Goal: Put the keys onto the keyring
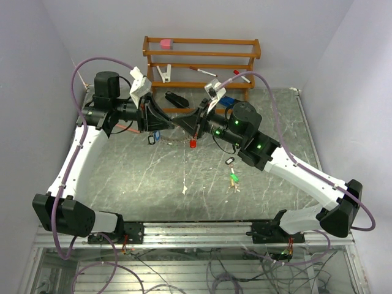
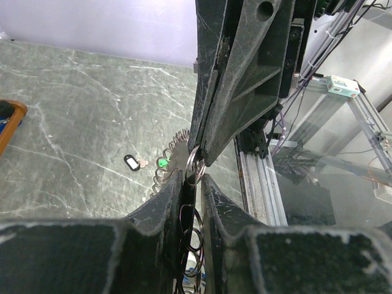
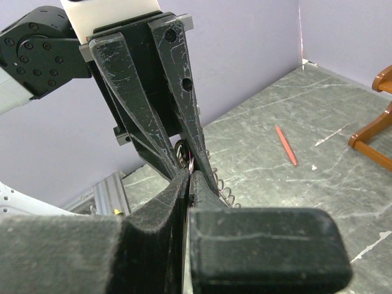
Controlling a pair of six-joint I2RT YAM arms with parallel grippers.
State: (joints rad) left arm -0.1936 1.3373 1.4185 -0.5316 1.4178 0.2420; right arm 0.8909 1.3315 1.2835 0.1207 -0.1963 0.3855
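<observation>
- The keyring (image 2: 195, 164) hung above the middle of the table (image 1: 122, 177), caught between the two grippers where their tips met.
- A blue key (image 1: 156, 135) dangled from it under the left gripper (image 1: 173, 120), and a red key (image 1: 192, 143) dangled under the right gripper (image 1: 191, 124).
- Two keys lay loose on the table near the right arm: a black key (image 1: 229, 161) and, nearer the bases, a green key (image 1: 233, 177).
- The left gripper was clenched on the keyring, with only a narrow gap between its fingers (image 2: 165, 214) and wire loops showing in that gap.
- The right gripper was pinched fully together on the ring wire at its tips.
- Both arms reached in from the table's sides, forearms roughly level. The grippers pointed at each other tip to tip.
- In the right wrist view the left gripper came down from above, onto the right one's tips.
- A wooden rack (image 1: 202, 43) stood at the back of the table.
- Its top shelf held a pink block (image 1: 166, 43).
- The shelf below held a white clip (image 1: 164, 72) and two pens (image 1: 202, 70).
- A red pen (image 3: 286, 146) lay on the table in front of the rack.
</observation>
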